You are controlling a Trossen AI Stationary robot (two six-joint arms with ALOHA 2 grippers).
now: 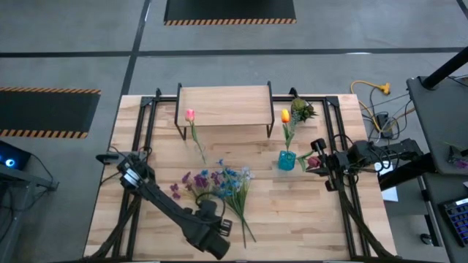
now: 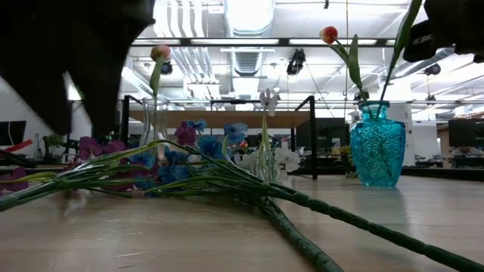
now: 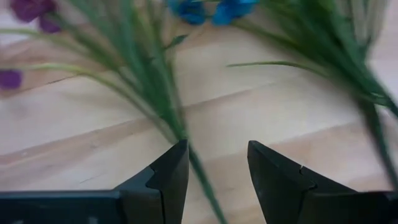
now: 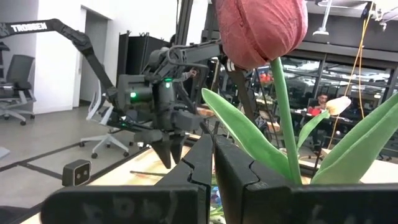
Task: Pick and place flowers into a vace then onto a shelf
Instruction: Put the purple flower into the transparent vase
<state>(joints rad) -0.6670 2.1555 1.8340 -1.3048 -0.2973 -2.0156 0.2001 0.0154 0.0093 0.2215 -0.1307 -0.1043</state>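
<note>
A bunch of flowers (image 1: 219, 183) with purple, blue and white blooms lies flat on the wooden table, stems toward the near edge. My left gripper (image 1: 218, 235) hovers over those stems, pointing steeply down and open; one green stem (image 3: 163, 102) runs between its fingers (image 3: 168, 171) in the left wrist view, and I cannot tell whether they touch it. A teal vase (image 1: 287, 160) holds an orange tulip (image 1: 285, 115) and a dark red tulip (image 4: 261, 28). My right gripper (image 4: 213, 140) waits shut beside that vase. The shelf (image 1: 223, 102) stands at the far middle.
A pink tulip (image 2: 159, 53) stands in a clear glass vase (image 2: 155, 121) left of the shelf's front. A short green spiky sprig (image 1: 302, 109) sits by the shelf's right end. Bare table (image 1: 307, 212) lies at the near right.
</note>
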